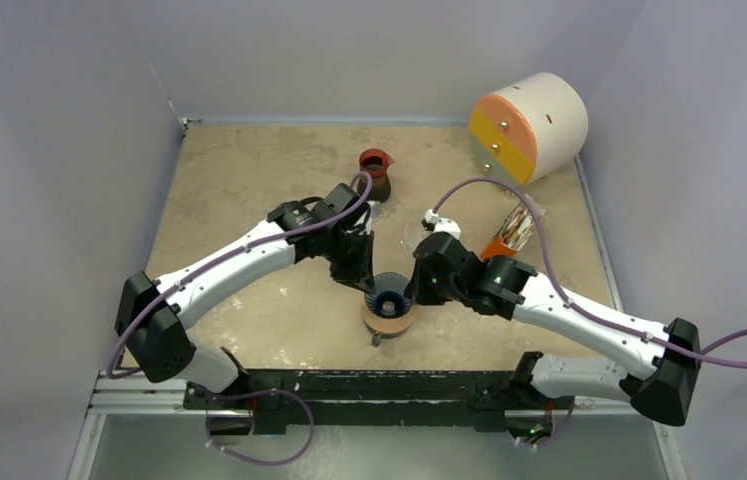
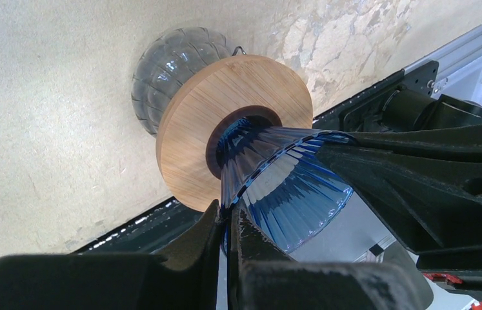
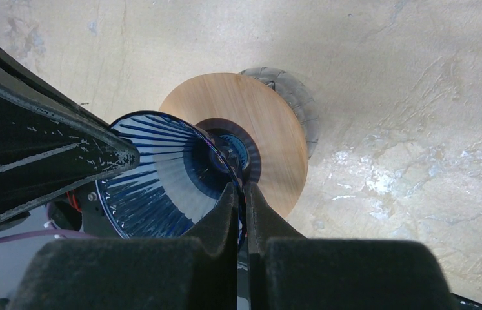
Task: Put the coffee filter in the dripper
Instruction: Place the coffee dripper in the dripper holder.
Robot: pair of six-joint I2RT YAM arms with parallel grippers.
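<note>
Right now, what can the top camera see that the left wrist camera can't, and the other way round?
Only the top camera: the red-rimmed dark cup and the big white drum with its orange and yellow front. Only the left wrist camera: the bumpy clear glass cup under the wooden ring, seen up close. Both: the blue dripper sitting in the wooden ring, with the left gripper and the right gripper shut on opposite sides of its rim.

Table [image 1: 249,180]: tan, mottled.
Upper centre: red-rimmed dark cup [image 1: 376,172].
Upper right: white drum [image 1: 539,125], laid sideways.
Lower centre: ribbed glass cup [image 2: 164,68].
</note>
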